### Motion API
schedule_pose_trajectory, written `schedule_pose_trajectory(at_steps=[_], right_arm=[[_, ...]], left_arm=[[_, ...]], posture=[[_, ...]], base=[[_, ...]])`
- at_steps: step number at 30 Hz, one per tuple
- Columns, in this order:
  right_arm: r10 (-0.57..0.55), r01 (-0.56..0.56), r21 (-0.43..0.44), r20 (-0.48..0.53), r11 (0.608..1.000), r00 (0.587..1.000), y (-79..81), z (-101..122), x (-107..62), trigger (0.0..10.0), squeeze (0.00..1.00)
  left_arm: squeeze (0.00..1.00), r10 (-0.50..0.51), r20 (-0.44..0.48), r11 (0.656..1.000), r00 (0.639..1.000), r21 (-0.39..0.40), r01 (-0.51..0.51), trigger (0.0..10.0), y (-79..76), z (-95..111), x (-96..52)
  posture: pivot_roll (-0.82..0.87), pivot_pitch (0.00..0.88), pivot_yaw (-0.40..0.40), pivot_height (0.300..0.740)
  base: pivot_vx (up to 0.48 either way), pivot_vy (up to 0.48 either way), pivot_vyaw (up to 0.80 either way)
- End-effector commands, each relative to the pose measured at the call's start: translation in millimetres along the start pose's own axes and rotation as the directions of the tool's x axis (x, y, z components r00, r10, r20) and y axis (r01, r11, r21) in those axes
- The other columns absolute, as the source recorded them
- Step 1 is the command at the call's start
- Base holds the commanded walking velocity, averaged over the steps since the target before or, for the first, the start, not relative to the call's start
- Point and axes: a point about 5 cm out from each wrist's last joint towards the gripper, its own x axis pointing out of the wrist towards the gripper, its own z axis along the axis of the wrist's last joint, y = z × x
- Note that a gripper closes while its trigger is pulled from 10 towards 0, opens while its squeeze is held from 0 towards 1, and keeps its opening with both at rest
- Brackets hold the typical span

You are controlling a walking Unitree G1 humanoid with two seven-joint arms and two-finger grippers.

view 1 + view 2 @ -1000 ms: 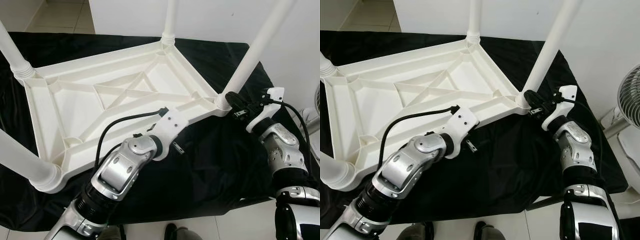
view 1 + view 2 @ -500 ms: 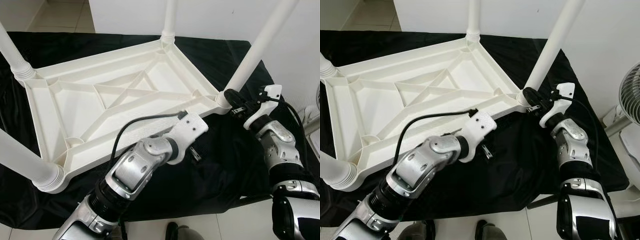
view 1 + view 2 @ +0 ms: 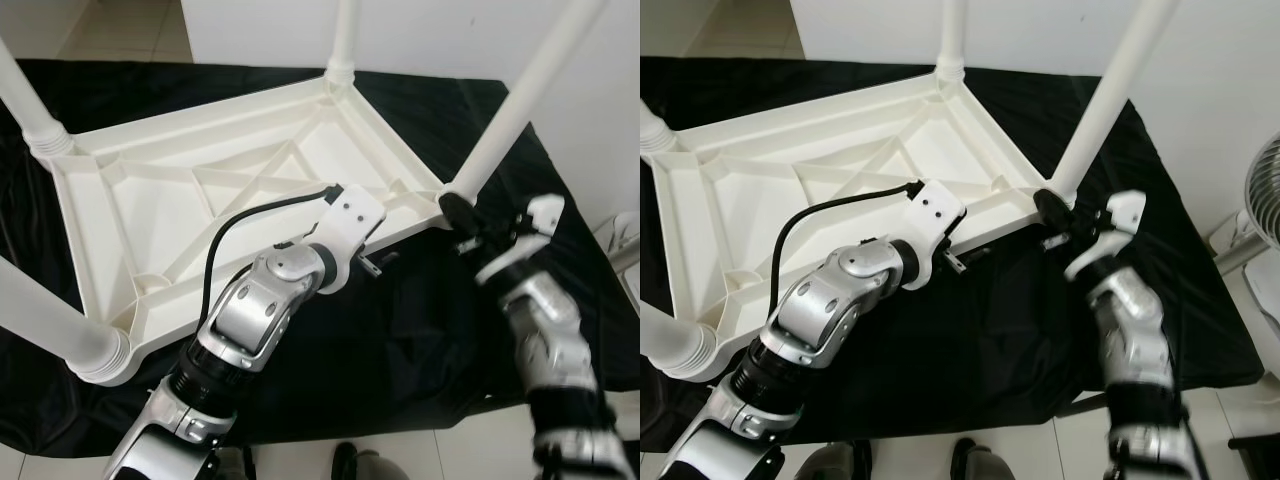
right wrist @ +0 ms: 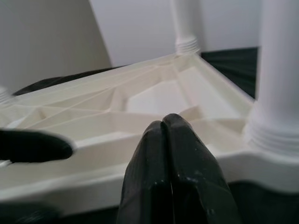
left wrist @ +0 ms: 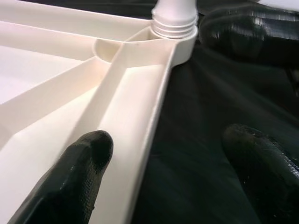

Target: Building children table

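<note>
Left tool [image 5: 163,172] (fingers apart) straddles upturned table [image 3: 150,210] rim; right tool [image 4: 170,172] closed nearby.

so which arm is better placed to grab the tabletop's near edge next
Left. The left claw is open with one finger over the tabletop rim and the other outside it. The right claw is shut, beside the corner leg.

The table [image 3: 150,210] is plain white plastic, its ribbed underside and round legs [image 3: 515,110] the same white. It lies on a black cloth [image 3: 400,340] with a faint sheen. Both arms are silver with white wrist housings; the left gripper [image 5: 163,172] and right gripper [image 4: 169,172] have black fingers. A black cable [image 3: 250,215] runs along the left arm. The wall [image 3: 450,30] is white, the floor [image 3: 110,25] pale tile.
</note>
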Motion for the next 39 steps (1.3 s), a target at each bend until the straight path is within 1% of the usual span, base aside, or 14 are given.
schedule_pose_trajectory(at_steps=[1, 4, 5, 7, 8, 9, 12, 21, 27, 28, 29, 35, 38, 39], right_arm=[[-0.025, 0.026, -0.02, 0.023, 0.999, 0.999, -1.0, 9, -3.5, 10.0, 0.0], [-0.113, 0.113, -0.011, 0.041, 0.993, 0.993, 5.2, 10, -16.2, 10.0, 0.0], [-0.113, 0.113, -0.011, 0.041, 0.993, 0.993, 5.2, 10, -16.2, 10.0, 0.0], [-0.248, 0.25, -0.025, 0.059, 0.968, 0.967, 11.0, 14, -30.6, 10.0, 0.0], [-0.248, 0.25, -0.025, 0.059, 0.968, 0.967, 11.0, 14, -30.6, 10.0, 0.0], [-0.296, 0.298, -0.041, 0.058, 0.954, 0.953, 15.0, 15, -36.8, 10.0, 0.0], [-0.359, 0.36, -0.046, 0.041, 0.932, 0.933, 22.3, 16, -45.6, 10.0, 0.0], [-0.496, 0.495, -0.032, -0.015, 0.868, 0.868, 34.0, 7, -60.8, 10.0, 0.0], [-0.522, 0.521, -0.025, -0.033, 0.853, 0.852, 39.7, 5, -62.5, 10.0, 0.0], [-0.526, 0.525, -0.025, -0.034, 0.851, 0.85, 41.4, 5, -62.6, 10.0, 0.0], [-0.532, 0.532, -0.025, -0.037, 0.847, 0.846, 43.1, 6, -62.7, 10.0, 0.0], [-0.562, 0.562, -0.004, -0.043, 0.827, 0.826, 50.3, 6, -61.9, 10.0, 0.0], [-0.569, 0.57, -0.001, -0.044, 0.822, 0.821, 51.3, 6, -61.7, 10.0, 0.0], [-0.575, 0.576, 0.0, -0.045, 0.818, 0.817, 51.8, 6, -61.3, 10.0, 0.0]], left_arm=[[0.0, 0.059, 0.0, 0.998, 0.998, -0.001, -0.059, 10.0, 0.4, -1, 2.4], [0.0, 0.063, -0.008, 0.998, 0.998, -0.008, -0.064, 10.0, 1.7, -4, 5.6], [0.0, 0.063, -0.008, 0.998, 0.998, -0.008, -0.064, 10.0, 1.7, -4, 5.6], [0.0, 0.075, -0.015, 0.997, 0.997, -0.018, -0.076, 10.0, 4.2, -5, 10.2], [0.0, 0.075, -0.015, 0.997, 0.997, -0.018, -0.076, 10.0, 4.2, -5, 10.2], [0.0, 0.079, -0.016, 0.996, 0.997, -0.025, -0.08, 10.0, 5.3, -5, 12.4], [0.0, 0.086, -0.02, 0.996, 0.996, -0.032, -0.086, 10.0, 7.2, -6, 16.3], [0.0, 0.115, -0.053, 0.991, 0.992, -0.066, -0.118, 10.0, 12.6, -15, 28.4], [0.0, 0.132, -0.07, 0.988, 0.989, -0.075, -0.137, 10.0, 15.0, -22, 33.9], [0.0, 0.15, -0.068, 0.984, 0.986, -0.092, -0.155, 3.6, 17.0, -22, 35.6], [0.0, 0.16, -0.063, 0.98, 0.985, -0.11, -0.167, 0.0, 18.7, -22, 37.1], [0.0, 0.285, -0.046, 0.94, 0.957, -0.183, -0.289, 0.0, 31.3, -19, 42.2], [0.0, 0.307, -0.041, 0.929, 0.951, -0.205, -0.309, 0.0, 33.7, -18, 43.3], [0.0, 0.343, -0.03, 0.916, 0.939, -0.209, -0.342, 0.0, 38.1, -15, 43.4]], posture=[[0.04, 0.178, -0.048, 0.74], [0.03, 0.175, -0.049, 0.74], [0.03, 0.175, -0.049, 0.74], [0.01, 0.175, -0.043, 0.74], [0.01, 0.175, -0.043, 0.74], [0.0, 0.179, -0.041, 0.74], [-0.01, 0.18, -0.039, 0.74], [-0.04, 0.184, -0.03, 0.74], [-0.04, 0.181, -0.02, 0.74], [-0.05, 0.178, -0.016, 0.74], [-0.05, 0.177, -0.016, 0.74], [-0.06, 0.177, -0.013, 0.74], [-0.06, 0.177, -0.013, 0.74], [-0.06, 0.177, -0.015, 0.74]], base=[[0.0, 0.0, 0.0], [0.0, 0.0, 0.0], [0.0, 0.0, 0.0], [0.0, 0.0, 0.0], [0.0, 0.0, 0.0], [0.0, 0.0, 0.0], [0.0, 0.0, 0.0], [0.0, 0.0, 0.0], [0.0, 0.0, 0.0], [0.0, 0.0, 0.0], [0.0, 0.0, 0.0], [0.0, 0.0, 0.0], [0.0, 0.0, 0.0], [0.0, 0.0, 0.0]])
